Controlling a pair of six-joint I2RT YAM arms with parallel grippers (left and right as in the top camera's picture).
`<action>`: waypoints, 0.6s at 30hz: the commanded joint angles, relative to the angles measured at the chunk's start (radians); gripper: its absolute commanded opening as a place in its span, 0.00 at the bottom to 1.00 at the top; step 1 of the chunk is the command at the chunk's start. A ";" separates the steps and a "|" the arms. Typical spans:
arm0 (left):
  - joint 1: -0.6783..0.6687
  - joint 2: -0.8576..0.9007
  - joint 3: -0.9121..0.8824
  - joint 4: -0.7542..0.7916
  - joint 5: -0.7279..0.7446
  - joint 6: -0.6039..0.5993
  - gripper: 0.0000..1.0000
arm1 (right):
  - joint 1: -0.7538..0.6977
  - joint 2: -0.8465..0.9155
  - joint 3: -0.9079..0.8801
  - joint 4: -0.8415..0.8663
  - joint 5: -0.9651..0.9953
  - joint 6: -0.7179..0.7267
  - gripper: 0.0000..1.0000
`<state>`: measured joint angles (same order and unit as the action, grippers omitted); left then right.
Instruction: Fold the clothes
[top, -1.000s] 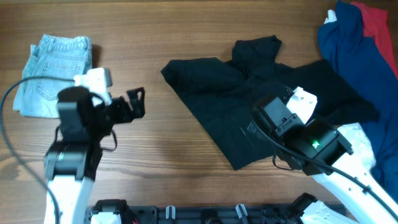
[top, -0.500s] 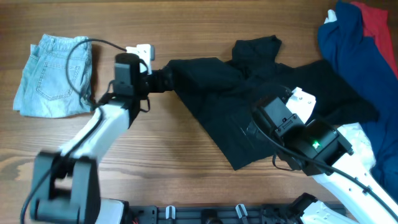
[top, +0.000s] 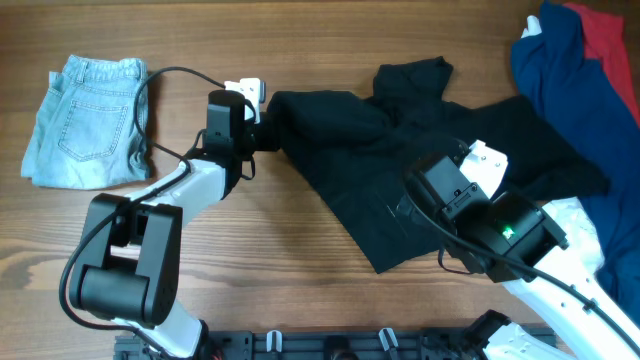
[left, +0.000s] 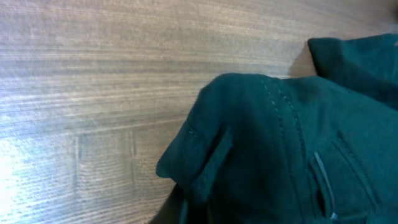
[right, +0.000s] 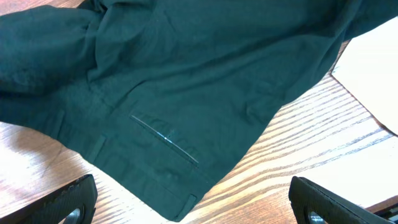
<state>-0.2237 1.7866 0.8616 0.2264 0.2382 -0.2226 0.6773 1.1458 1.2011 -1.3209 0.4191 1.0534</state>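
Plain black garment (top: 350, 150) in left tool (top: 264, 127)

black garment (top: 400, 160), light-blue denim (top: 85, 120), navy cloth (top: 570, 80), red cloth (top: 610, 38)

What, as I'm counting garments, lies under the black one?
Wooden table shows around the black garment, white fabric at its right edge. Anything beneath its middle is covered.
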 joint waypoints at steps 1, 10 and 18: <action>0.008 -0.027 0.008 -0.021 0.008 0.005 0.04 | -0.004 -0.010 0.003 0.000 -0.002 -0.007 0.99; 0.212 -0.273 0.072 -0.022 -0.184 0.005 0.04 | -0.004 -0.009 0.003 0.016 0.001 -0.009 1.00; 0.297 -0.259 0.150 -0.324 -0.071 -0.026 1.00 | -0.005 -0.009 0.003 0.073 0.001 -0.060 1.00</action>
<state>0.0830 1.5253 1.0142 0.0643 0.1295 -0.2272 0.6773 1.1458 1.2011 -1.2594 0.4187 1.0260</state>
